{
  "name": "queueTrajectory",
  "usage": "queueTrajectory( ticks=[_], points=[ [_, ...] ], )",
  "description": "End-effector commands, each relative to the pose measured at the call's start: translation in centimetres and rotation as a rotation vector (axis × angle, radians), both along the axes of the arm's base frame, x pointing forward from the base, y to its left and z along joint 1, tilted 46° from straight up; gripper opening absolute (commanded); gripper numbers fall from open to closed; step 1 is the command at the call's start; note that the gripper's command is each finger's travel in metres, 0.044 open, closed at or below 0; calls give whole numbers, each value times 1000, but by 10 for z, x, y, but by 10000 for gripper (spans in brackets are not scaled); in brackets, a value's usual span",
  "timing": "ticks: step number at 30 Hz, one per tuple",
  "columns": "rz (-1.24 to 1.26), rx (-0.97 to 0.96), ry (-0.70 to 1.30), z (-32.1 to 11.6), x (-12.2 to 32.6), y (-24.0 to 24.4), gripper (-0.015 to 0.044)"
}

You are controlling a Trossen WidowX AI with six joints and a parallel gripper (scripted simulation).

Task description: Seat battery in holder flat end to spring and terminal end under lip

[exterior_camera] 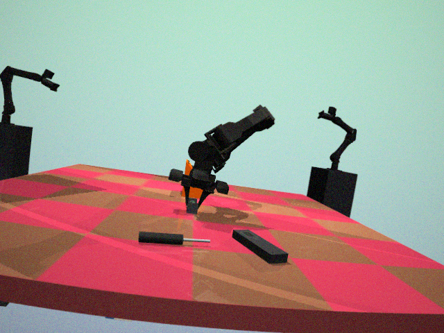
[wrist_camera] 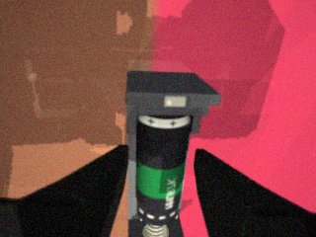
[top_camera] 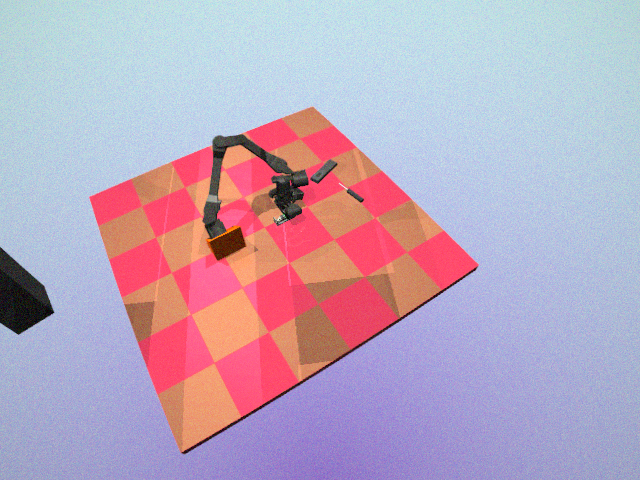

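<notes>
The battery [wrist_camera: 161,181], black with a green band, lies lengthwise in the grey holder [wrist_camera: 170,85] [exterior_camera: 192,208] [top_camera: 279,221]. In the wrist view its terminal end is at the lip, with the nub hidden and the white ring just showing below it. Its flat end meets the coil spring [wrist_camera: 155,230] at the bottom of the view. It looks straight along the holder; whether it is fully flat is hard to tell. My gripper [wrist_camera: 161,155] [exterior_camera: 193,206] is open around battery and holder. A gap shows on the right; the left fingertip is very close to the holder wall.
A black screwdriver [exterior_camera: 160,238] [top_camera: 355,195] and a dark oblong block [exterior_camera: 259,246] [top_camera: 324,171] lie on the checkered table. An orange panel [top_camera: 226,243] [exterior_camera: 193,192] stands by the arm's base. Two other arms stand on black pedestals beyond the table.
</notes>
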State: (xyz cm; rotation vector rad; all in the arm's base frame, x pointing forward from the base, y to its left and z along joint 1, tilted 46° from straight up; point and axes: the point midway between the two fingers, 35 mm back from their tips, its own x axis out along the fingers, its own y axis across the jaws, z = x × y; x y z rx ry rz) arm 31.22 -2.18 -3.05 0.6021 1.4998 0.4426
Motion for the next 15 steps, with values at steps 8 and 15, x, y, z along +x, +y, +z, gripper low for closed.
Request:
queueTrajectory(
  ticks=[8, 15],
  points=[
    [3, -1, -2, 10, -2, -10, 176],
    [-1, -3, 1, 40, -6, -43, 334]
  ],
)
